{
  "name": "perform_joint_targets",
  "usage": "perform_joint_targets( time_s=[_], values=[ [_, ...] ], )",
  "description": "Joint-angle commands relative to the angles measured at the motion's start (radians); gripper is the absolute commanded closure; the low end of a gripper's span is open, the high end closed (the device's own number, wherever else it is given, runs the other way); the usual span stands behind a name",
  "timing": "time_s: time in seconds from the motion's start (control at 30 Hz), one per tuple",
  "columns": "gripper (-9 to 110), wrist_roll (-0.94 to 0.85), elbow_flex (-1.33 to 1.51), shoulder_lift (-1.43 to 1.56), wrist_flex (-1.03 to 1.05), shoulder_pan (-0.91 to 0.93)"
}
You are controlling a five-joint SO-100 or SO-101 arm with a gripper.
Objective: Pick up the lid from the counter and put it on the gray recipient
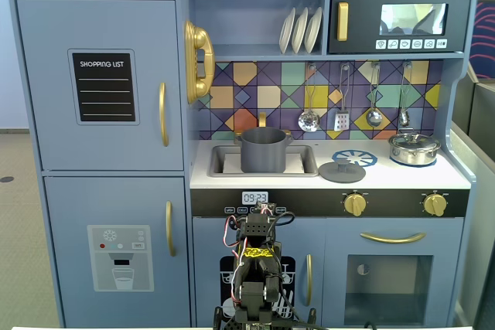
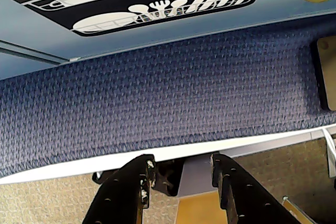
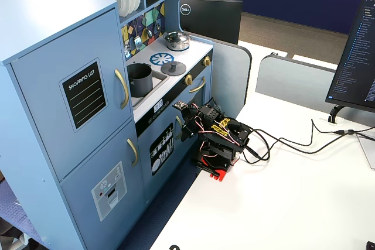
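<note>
In both fixed views the toy kitchen's counter (image 1: 271, 179) carries everything. At its left end sits a recessed sink (image 1: 224, 161), and standing in that sink is the gray recipient (image 1: 264, 150), upright, uncovered; its inside cannot be made out from the front. Just right of the sink, near the counter's front edge, the lid (image 1: 342, 171) lies flat with its knob up, apart from the pot. Behind it is a blue burner print (image 1: 355, 158). Toward the right rear corner stands the small silver pot (image 1: 414, 148) with its own shiny cover on. Below the counter, the arm is folded low, its gripper (image 2: 181, 174) pointing down over blue carpet (image 2: 157, 98), jaws parted and empty.
</note>
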Motion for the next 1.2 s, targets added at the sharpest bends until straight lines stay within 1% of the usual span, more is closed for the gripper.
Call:
perform_joint_targets(
  time_s=[0.0, 0.23, 0.4, 0.57, 0.73, 0.87, 0.97, 1.07, 1.17],
  values=[
    [101, 0.086, -0.002, -0.015, 0.161, 0.025],
    [101, 0.092, -0.002, -0.015, 0.147, 0.025],
    [101, 0.094, -0.046, -0.018, 0.034, 0.055],
    [101, -0.011, -0.209, -0.064, -0.103, 0.14],
    [101, -0.12, -0.408, -0.144, -0.339, 0.252],
    [102, -0.181, -0.552, -0.233, -0.591, 0.334],
    [102, -0.17, -0.558, -0.258, -0.784, 0.399],
    [102, -0.155, -0.489, -0.255, -0.988, 0.453],
    [97, -0.129, -0.446, -0.287, -1.143, 0.499]
  ],
)
